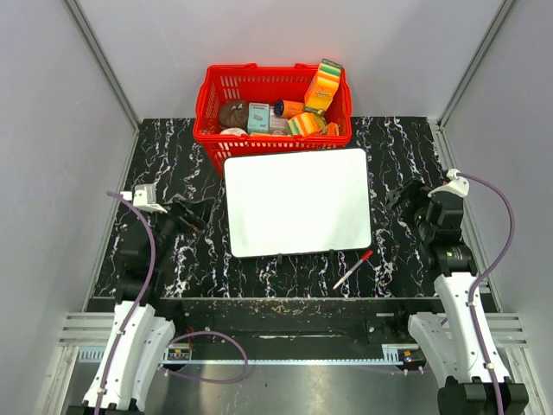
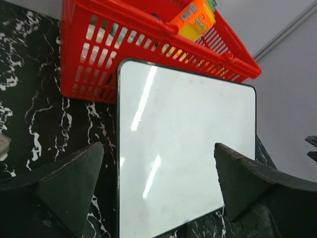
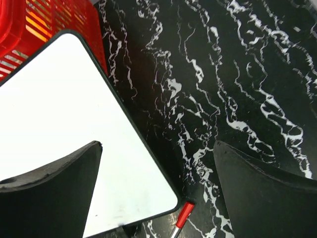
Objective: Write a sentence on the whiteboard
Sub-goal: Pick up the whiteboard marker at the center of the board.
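Observation:
The whiteboard stands tilted on the black marble table, its far edge against the red basket. Its face is blank white, and no sentence shows on it. A marker with a red cap lies on the table just off the board's near right corner. My left gripper hovers open left of the board, and in the left wrist view the whiteboard lies ahead of my left gripper. My right gripper stands open to the board's right. In the right wrist view, my right gripper frames the whiteboard corner and the marker.
A red basket at the back holds sponges, small boxes and other items. Grey walls close in the table on three sides. The marble table shows bare on either side of the board.

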Controlling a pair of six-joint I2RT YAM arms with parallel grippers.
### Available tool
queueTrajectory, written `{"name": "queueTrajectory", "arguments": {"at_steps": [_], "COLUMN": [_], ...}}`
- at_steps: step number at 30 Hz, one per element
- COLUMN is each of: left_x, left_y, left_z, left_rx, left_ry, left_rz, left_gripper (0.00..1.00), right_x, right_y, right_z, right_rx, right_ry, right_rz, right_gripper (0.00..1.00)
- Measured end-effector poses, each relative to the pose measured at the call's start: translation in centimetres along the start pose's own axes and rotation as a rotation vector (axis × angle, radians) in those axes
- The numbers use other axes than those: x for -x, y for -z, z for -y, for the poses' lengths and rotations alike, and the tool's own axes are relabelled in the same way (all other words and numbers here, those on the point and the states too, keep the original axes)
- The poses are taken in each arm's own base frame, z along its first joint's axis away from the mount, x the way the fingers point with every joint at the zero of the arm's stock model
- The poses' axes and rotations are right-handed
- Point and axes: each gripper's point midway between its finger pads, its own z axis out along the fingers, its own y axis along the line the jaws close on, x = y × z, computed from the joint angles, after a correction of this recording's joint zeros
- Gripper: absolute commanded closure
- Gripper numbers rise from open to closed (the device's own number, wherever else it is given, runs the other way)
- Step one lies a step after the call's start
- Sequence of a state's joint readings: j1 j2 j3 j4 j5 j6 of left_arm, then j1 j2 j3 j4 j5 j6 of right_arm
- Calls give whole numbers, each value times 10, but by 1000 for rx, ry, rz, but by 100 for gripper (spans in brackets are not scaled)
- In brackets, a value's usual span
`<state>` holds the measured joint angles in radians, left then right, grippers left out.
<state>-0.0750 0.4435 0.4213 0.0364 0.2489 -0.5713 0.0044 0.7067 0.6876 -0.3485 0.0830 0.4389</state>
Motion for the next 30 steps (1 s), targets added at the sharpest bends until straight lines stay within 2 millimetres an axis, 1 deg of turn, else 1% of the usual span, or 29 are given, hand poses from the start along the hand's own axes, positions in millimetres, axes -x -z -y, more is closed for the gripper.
{"name": "queueTrajectory", "arguments": {"at_steps": [2, 4, 7, 9, 13, 15, 16, 18, 20, 23, 24, 25, 27, 28, 30], "left_x": [-9, -22, -43, -61, -102, -118, -132, -156, -189, -240, -254, -270, -296, -308, -332], "left_y": [-1, -4, -6, -6, 1, 2, 1, -1, -1, 5, 6, 8, 8, 11, 17], "left_z": [1, 4, 23, 49, 106, 134, 147, 163, 179, 200, 207, 217, 237, 244, 258], "left_rx": [-14, -35, -103, -175, -297, -344, -356, -355, -343, -329, -327, -320, -319, -321, -333], "left_ry": [1, 1, -13, -35, -111, -155, -181, -229, -295, -409, -441, -485, -544, -568, -610], "left_rz": [-46, -121, -232, -324, -502, -559, -600, -654, -716, -803, -823, -840, -846, -850, -861], "left_gripper": [1, 1, 1, 1, 1, 1, 1, 1, 1, 1, 1, 1, 1, 2, 11], "right_x": [-6, -12, -18, -21, -29, -33, -34, -36, -37, -39, -40, -41, -43, -45, -49], "right_y": [-1, -1, -1, -1, -1, -1, -1, -1, -2, -3, -3, -4, -5, -6, -8], "right_z": [-1, -1, -1, 0, 3, 4, 4, 5, 6, 7, 7, 8, 10, 10, 13], "right_rx": [8, 12, 21, 17, 13, 13, 12, 11, 8, 3, 1, -1, -11, -14, -26], "right_ry": [-4, -10, -11, -11, -9, -7, -7, -6, -6, -5, -5, -5, -6, -6, -7], "right_rz": [-24, -46, -67, -77, -102, -113, -118, -123, -129, -136, -140, -144, -154, -158, -171], "right_gripper": [0, 0, 0, 0, 0, 0, 0, 0, 0, 0, 0, 0, 0, 0, 0]}}
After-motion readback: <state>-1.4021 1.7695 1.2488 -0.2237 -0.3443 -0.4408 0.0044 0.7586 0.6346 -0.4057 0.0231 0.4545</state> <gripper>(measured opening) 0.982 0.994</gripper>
